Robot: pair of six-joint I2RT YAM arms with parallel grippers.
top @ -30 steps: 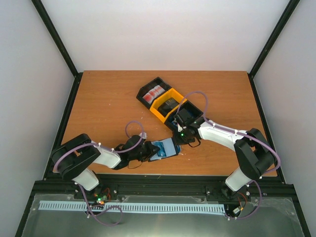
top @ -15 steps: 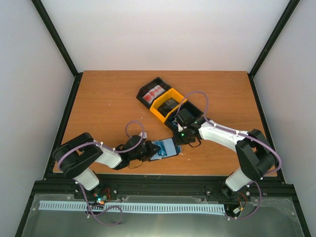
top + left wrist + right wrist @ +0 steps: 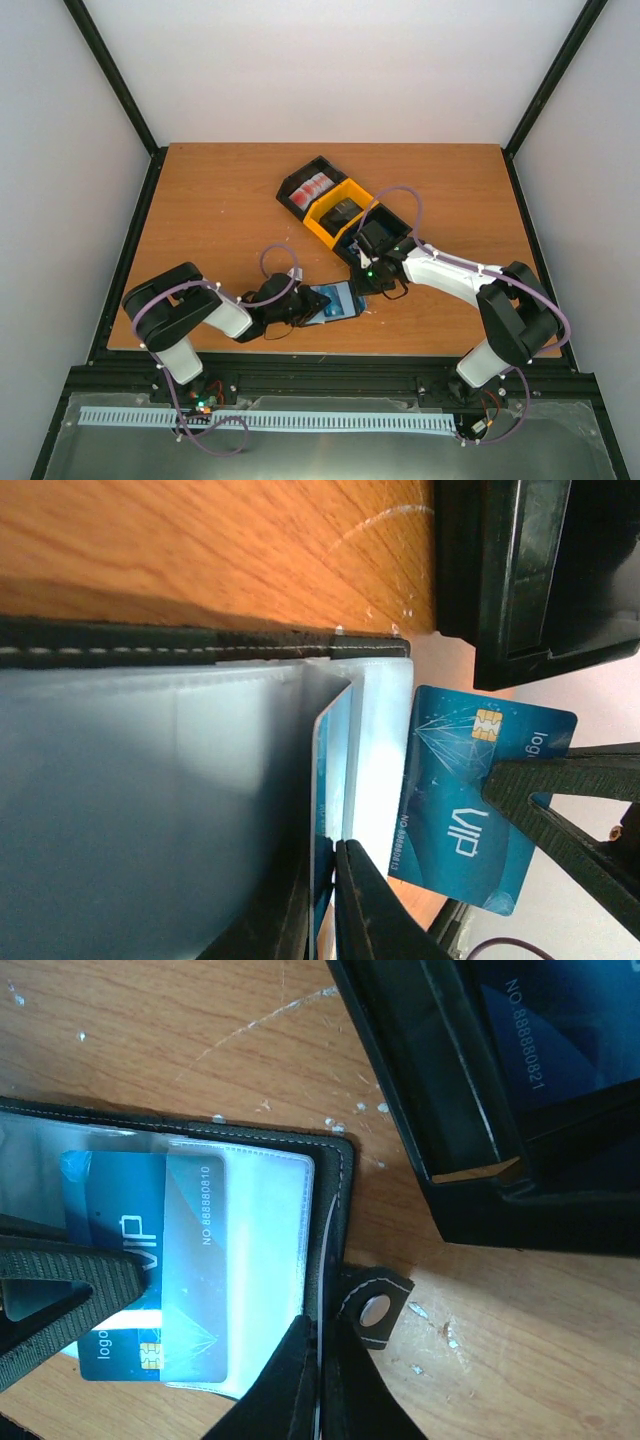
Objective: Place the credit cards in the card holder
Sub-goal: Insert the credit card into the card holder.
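- right gripper (image 3: 322, 1345) with fingers pressed together on a blue card, held just above the clasp end of the card holder (image 3: 265, 1250).
- left gripper (image 3: 326, 858) with fingers nearly together, a thin pale-blue sheet of the holder edge-on in the slit; cannot tell if pinched or only standing there, nor if card or pocket leaf.
- card holder open and flat on the table (image 3: 215, 215), between both grippers, near the near edge but not at it.
- wide bare wood to the left and to the far side; black frame bars (image 3: 108, 75) rising from the far corners, pale walls (image 3: 330, 70) around.
- near black bin (image 3: 455, 1110) just beside the holder's clasp corner, a narrow strip of wood between, not touching.
- blue card (image 3: 115, 1200) partly under the clear pocket, the part with the chip bare.
- three joined bins in a slanted row:
  - far black bin (image 3: 296, 182) with red-and-white cards (image 3: 312, 186)
  - yellow bin (image 3: 320, 224) with a dark flat thing (image 3: 345, 212), cannot tell what
  - near black bin with a dark blue card (image 3: 570, 1050)
- on the blue card: "vip", "logo", a gold chip, and a number beginning "no 8888", last digits not sure.
- on the dark blue card: "no. 88880821".
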